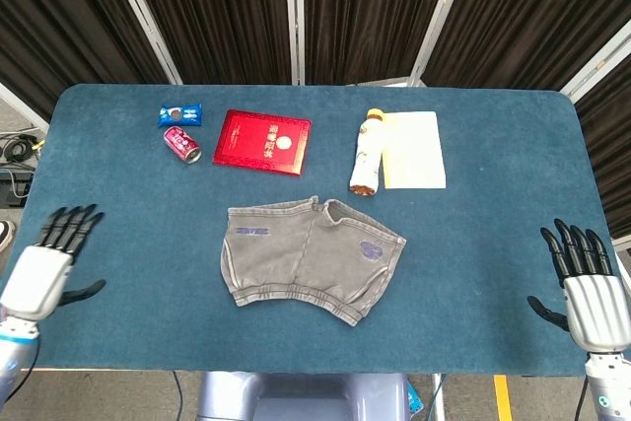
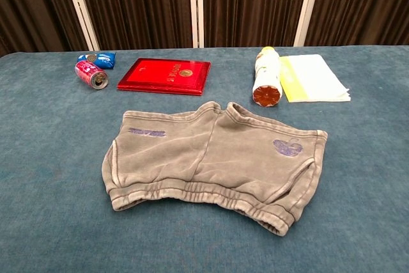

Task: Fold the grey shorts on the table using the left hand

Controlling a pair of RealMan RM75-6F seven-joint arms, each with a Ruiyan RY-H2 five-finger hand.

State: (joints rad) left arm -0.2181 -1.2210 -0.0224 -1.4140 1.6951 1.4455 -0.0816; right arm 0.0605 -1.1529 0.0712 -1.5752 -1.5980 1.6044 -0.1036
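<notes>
The grey shorts (image 1: 311, 258) (image 2: 211, 161) lie spread flat on the blue table (image 1: 493, 244), waistband toward me, with a small purple print on each leg. My left hand (image 1: 49, 263) hovers over the table's near-left corner, fingers spread and empty, well to the left of the shorts. My right hand (image 1: 584, 278) sits at the near-right edge, fingers spread and empty too. Neither hand shows in the chest view.
Behind the shorts lie a red booklet (image 1: 262, 142) (image 2: 164, 75), a red can (image 1: 181, 143) (image 2: 92, 74), a blue packet (image 1: 180, 114) (image 2: 98, 59), a white bottle on its side (image 1: 367, 152) (image 2: 267, 75) and a pale yellow paper (image 1: 413, 149) (image 2: 312, 77).
</notes>
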